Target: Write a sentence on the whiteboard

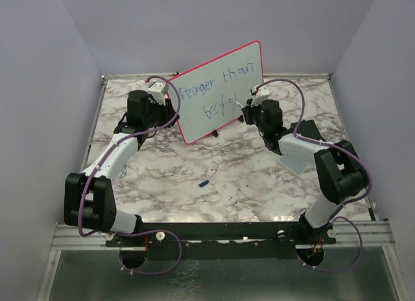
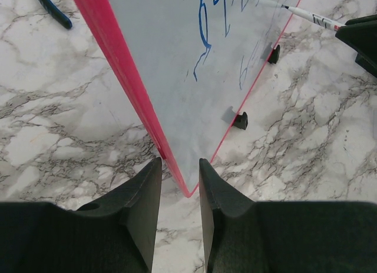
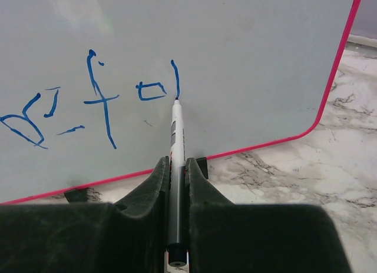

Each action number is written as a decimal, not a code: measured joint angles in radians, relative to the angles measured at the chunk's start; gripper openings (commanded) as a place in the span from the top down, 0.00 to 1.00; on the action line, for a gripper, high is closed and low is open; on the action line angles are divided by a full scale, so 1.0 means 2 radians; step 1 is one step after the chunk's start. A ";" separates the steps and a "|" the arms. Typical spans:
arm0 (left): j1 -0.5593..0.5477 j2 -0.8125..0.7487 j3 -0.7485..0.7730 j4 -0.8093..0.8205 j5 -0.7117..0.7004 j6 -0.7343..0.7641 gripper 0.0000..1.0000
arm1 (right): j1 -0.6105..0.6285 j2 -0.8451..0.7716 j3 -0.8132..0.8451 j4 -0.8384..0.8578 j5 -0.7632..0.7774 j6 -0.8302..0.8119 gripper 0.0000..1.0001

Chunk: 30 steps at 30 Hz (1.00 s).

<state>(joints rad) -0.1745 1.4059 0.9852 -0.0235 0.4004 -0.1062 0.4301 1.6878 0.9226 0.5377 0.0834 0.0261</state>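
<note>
**Whiteboard.** The whiteboard (image 1: 194, 122) stands at the far middle of the marble-patterned tabletop (image 1: 227, 184), between the two arms. In the top view it sits askew, with its right end raised. It has a white face and a pink-red frame. Two small black feet (image 2: 240, 120) sit along its lower edge, on or just above the marble.

**Sentence.** The sentence (image 1: 198, 90) is in thin blue marker on the face of the board. The upper row reads "Stronger than". The lower row is short: an "f", a small box shape and an upright stroke are plain, and the marks to their left cannot be read with confidence.

**Left pincer.** The left pincer (image 2: 179, 167) is at the board's left edge. It is narrowed to a small gap with the board beyond it. The red frame runs behind one finger (image 2: 147, 190), and the board's thin front edge runs behind the other. It does not have hold of the board.

**Right pincer.** The right pincer (image 3: 177, 161) is fully closed on a slim white marker (image 3: 175, 132), clamped lengthwise between the two fingers. The marker's blue tip touches the board at the foot of the last upright stroke in the lower row.

**Other items.** A small blue object (image 1: 203, 183) lies alone on the tabletop, well in front of the board. What it is cannot be determined.
</note>
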 measured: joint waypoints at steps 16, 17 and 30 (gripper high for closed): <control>-0.002 0.000 0.000 0.000 0.000 0.002 0.67 | 0.000 0.000 0.022 0.000 0.001 -0.006 0.99; -0.002 0.000 0.000 0.000 0.000 0.002 0.67 | 0.000 0.000 0.023 0.000 0.001 -0.008 0.99; -0.002 -0.005 0.000 0.000 0.000 0.003 0.67 | 0.000 0.000 0.027 -0.001 0.014 -0.015 0.99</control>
<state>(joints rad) -0.1783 1.3956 0.9852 -0.0235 0.4004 -0.0998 0.4297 1.6878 0.9760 0.5362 0.1120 -0.0032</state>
